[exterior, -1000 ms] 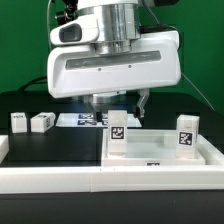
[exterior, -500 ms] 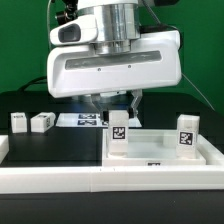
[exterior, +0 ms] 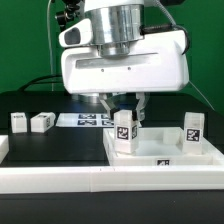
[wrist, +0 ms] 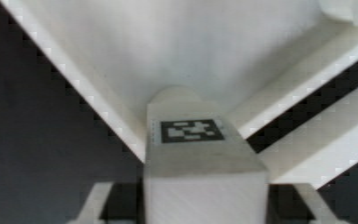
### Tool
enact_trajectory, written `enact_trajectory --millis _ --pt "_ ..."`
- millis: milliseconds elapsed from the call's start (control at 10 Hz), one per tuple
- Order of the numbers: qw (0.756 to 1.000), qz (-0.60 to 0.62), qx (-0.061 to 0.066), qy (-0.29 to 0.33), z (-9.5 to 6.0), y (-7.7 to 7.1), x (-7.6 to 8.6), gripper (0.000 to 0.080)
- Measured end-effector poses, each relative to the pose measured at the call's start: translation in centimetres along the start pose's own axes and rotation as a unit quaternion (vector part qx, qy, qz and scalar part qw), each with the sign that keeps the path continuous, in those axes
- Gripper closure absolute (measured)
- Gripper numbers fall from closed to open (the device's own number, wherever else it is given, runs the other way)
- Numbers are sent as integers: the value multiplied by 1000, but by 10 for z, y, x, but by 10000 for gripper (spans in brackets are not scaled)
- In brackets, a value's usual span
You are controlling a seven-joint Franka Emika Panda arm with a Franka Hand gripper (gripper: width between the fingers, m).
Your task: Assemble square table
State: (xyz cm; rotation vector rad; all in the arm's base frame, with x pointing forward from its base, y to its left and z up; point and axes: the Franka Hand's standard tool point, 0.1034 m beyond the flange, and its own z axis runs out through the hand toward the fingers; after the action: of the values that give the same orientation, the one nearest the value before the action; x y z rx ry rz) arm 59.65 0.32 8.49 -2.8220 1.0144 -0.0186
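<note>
Exterior view: hand [exterior: 124, 116] straddles upright leg [exterior: 123, 134] on square top [exterior: 160, 150], leg directly below, axis vertical; it's clamped.

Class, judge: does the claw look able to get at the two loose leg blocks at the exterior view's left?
Probably yes. Both loose leg blocks lie in the open, nothing over them; the claw first has to leave the upright leg on the square top.
</note>
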Motion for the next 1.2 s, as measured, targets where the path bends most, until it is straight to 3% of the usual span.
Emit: enact_trajectory --millis 300,800,900,1000,1100,1200 --pt "988 154 0 1 0 -2 -2 509" --pt "977 212 4 -2 1 -2 -1 509" --pt "983 186 4 -1 1 -2 -1 397" --pt "987 161 4 -1 1 -2 -2 397" --pt "992 127 4 1 2 -2 -1 219" --pt "998 63 7 6 2 -3 -1 165"
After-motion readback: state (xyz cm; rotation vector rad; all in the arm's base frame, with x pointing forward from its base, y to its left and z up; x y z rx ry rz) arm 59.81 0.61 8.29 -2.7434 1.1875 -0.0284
